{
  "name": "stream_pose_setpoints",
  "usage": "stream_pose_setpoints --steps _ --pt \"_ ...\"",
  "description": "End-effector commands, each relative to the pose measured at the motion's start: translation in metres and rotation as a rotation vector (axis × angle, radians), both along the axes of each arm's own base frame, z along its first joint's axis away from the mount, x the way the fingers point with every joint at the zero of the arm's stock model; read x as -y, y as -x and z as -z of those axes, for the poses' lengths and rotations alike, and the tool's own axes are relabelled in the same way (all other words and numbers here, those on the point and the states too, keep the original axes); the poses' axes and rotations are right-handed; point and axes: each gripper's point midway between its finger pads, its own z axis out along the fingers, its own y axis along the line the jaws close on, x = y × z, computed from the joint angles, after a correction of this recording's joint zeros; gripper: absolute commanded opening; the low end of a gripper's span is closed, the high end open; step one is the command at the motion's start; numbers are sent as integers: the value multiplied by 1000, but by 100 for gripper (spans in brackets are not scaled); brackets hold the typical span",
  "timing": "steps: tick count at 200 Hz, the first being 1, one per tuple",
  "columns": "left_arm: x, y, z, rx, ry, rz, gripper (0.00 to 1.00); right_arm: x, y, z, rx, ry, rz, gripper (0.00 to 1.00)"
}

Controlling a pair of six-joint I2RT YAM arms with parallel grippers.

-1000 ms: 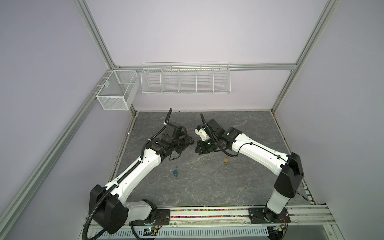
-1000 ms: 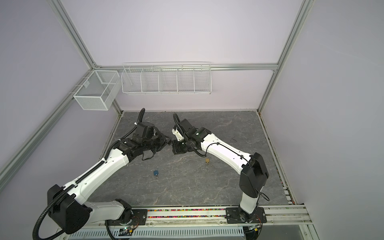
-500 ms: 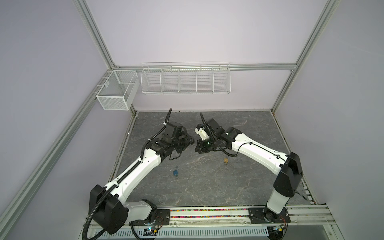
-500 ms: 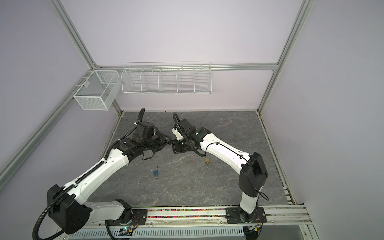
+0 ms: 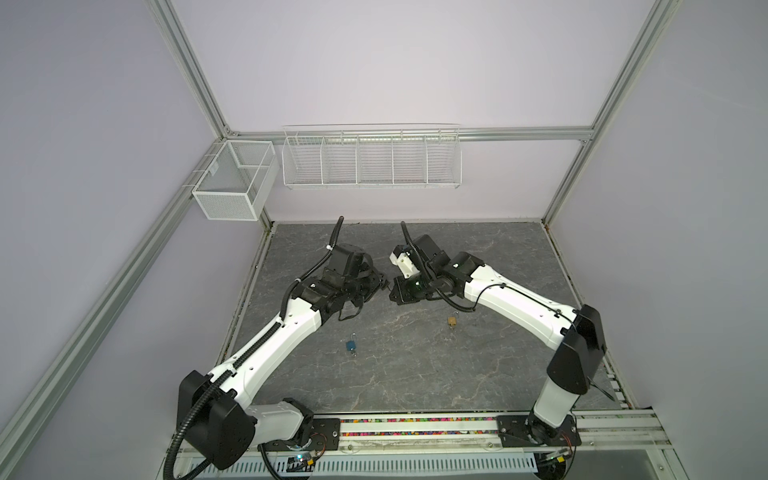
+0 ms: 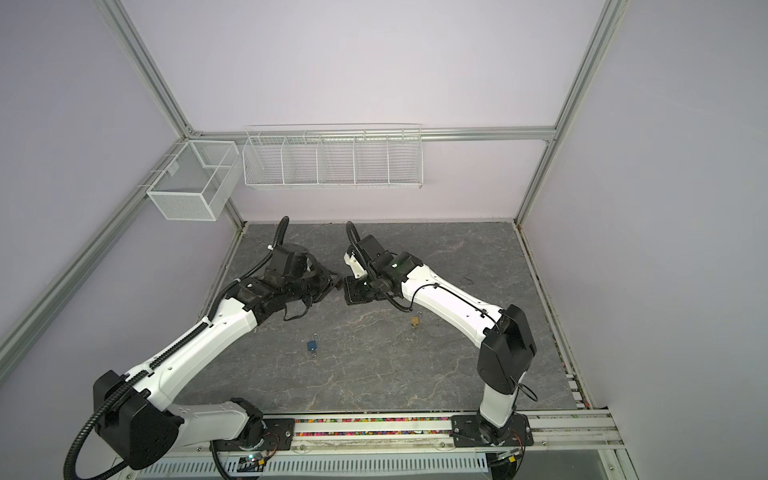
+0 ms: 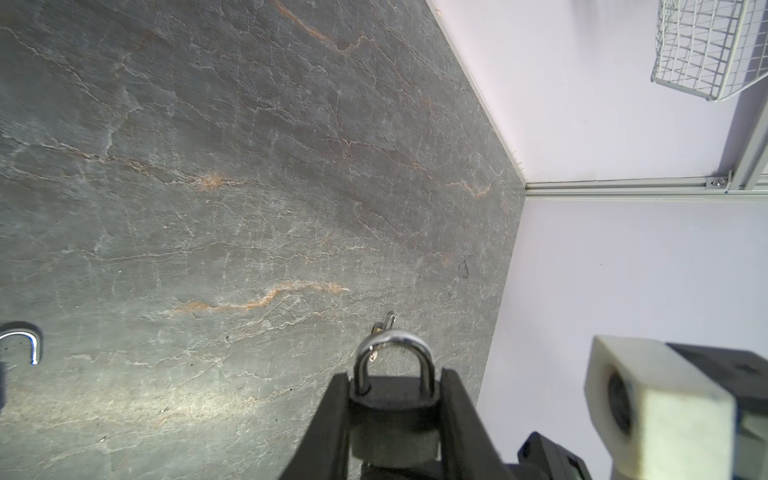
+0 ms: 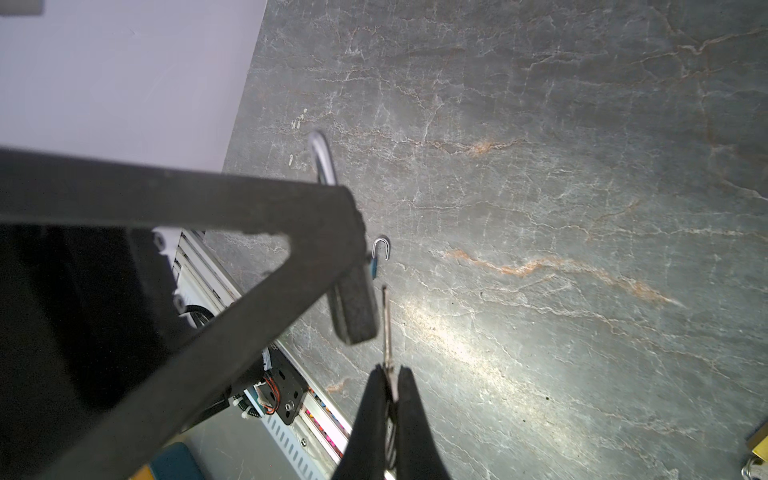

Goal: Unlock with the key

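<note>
My left gripper (image 7: 394, 376) is shut on a dark padlock (image 7: 392, 419), gripping its body from both sides. The silver shackle (image 7: 395, 338) sticks out past the fingertips and looks closed. My right gripper (image 8: 390, 370) is shut on the key (image 8: 386, 324), whose thin metal blade points out from the fingertips. In the right wrist view the blade lies close beside the lower end of the padlock (image 8: 353, 307); I cannot tell whether they touch. In both top views the left gripper (image 5: 380, 284) and the right gripper (image 5: 392, 293) meet tip to tip above the middle of the mat.
A blue padlock (image 5: 351, 345) and a brass padlock (image 5: 453, 321) lie on the grey stone mat (image 5: 415, 374), nearer the front than the grippers. White wire baskets (image 5: 370, 160) hang on the back wall and a mesh box (image 5: 232, 183) in the left corner.
</note>
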Motion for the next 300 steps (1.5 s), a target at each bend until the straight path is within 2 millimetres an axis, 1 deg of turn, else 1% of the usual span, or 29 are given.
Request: stream_pose_setpoints --steps 1,41,71,99,112,137,161,174,193,214,233,247,271,289,300 --pt "-7 1 -4 21 -15 -16 0 0 -4 -19 30 -34 8 6" --pt "-3 0 -5 23 -6 -7 0 -1 -6 -20 32 -36 16 6" --pt "0 2 -8 29 4 1 0 -3 -7 -16 21 -35 19 6" --pt "0 3 -3 16 -9 -1 0 -5 -8 -22 23 -53 18 7" --pt "1 3 -4 21 -5 2 0 -6 -7 -22 17 -58 16 6" --pt "-1 2 -2 18 -15 -2 0 -12 -5 -23 -18 -95 11 7" --pt "3 2 -5 25 -6 4 0 -13 -5 -21 -27 -98 16 6" --pt "-1 2 -2 20 -33 -4 0 -19 -3 -21 -35 -111 4 6" --pt "0 1 -3 22 -24 -8 0 -23 2 -18 -34 -99 -8 7" --pt "1 0 -7 30 -3 -16 0 -21 2 -11 -42 -80 -5 7" --pt "4 0 -9 31 12 -10 0 -21 3 -9 -43 -77 -6 6" --pt "4 -1 -7 27 10 -10 0 -22 6 -10 -37 -74 -15 6" --pt "2 -2 -7 29 2 -13 0 -19 7 -15 -26 -74 -14 7" --pt "-2 -2 -8 36 -25 -20 0 -15 7 -21 -7 -68 -7 6" --pt "-4 -2 -10 39 -34 -21 0 -10 7 -19 2 -50 -3 6"
